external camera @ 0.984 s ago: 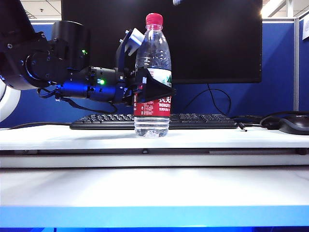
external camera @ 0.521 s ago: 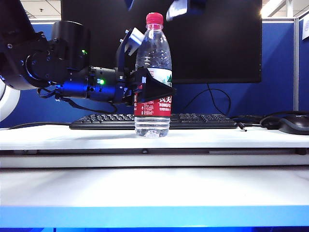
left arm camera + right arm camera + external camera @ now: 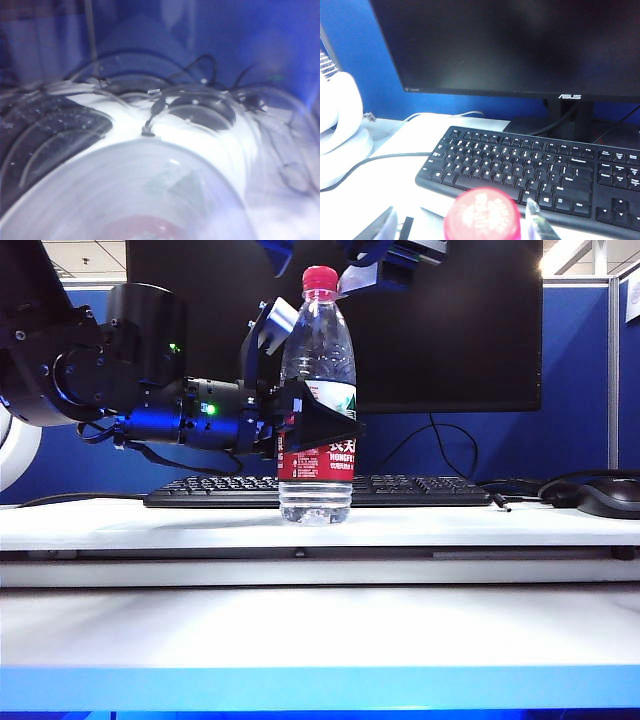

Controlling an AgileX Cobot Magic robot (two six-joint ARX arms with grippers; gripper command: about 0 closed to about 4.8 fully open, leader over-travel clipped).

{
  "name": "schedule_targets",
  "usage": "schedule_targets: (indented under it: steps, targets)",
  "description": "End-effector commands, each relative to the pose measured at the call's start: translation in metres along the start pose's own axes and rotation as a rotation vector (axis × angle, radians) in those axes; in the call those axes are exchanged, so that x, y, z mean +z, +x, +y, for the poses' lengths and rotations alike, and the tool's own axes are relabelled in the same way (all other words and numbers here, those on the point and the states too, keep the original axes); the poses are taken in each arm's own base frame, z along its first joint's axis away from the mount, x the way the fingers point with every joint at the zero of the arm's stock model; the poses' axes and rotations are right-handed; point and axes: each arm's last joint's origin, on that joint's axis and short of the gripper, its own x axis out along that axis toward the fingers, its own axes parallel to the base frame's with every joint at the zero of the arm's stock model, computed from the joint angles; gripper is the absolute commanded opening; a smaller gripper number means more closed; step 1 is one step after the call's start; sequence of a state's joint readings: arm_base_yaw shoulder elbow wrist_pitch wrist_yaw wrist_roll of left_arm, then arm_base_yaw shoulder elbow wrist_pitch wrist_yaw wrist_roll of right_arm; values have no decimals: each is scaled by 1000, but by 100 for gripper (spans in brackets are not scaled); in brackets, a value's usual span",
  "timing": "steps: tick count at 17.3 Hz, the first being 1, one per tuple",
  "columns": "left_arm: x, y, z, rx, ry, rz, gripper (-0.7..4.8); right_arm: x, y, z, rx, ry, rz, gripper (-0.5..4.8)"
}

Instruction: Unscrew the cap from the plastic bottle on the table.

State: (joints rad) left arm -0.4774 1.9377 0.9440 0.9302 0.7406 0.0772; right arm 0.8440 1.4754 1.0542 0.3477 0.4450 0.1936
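Clamping the light, slippery bottle (image 3: 315,390) mid-body, the left gripper (image 3: 300,420) steadies it; the right gripper (image 3: 465,222), fingers apart, straddles the cap (image 3: 482,215), likely best pinched at its sides.

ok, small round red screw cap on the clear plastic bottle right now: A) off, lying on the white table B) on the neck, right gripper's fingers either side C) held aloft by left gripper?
B: the red cap sits on the clear plastic bottle, with the right gripper straddling it.
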Motion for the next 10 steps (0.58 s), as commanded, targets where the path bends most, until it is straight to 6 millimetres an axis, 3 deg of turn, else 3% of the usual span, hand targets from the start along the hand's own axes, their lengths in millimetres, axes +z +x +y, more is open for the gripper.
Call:
schedule_targets:
  steps: [1, 2, 6, 7, 10]
  targets:
    - [1, 0, 0, -8, 0, -4, 235, 0, 4, -2, -5, 12, -14, 277]
    - [1, 0, 0, -8, 0, -3, 235, 0, 5, -2, -3, 14, -14, 238]
    - [1, 0, 0, -8, 0, -3, 235, 0, 5, -2, -3, 14, -15, 222]
    - [1, 0, 0, -8, -1, -3, 235, 1, 5, -2, 7, 17, -19, 156]
    - [1, 0, 0, -9, -1, -3, 235, 3, 5, -2, 15, 24, -38, 147]
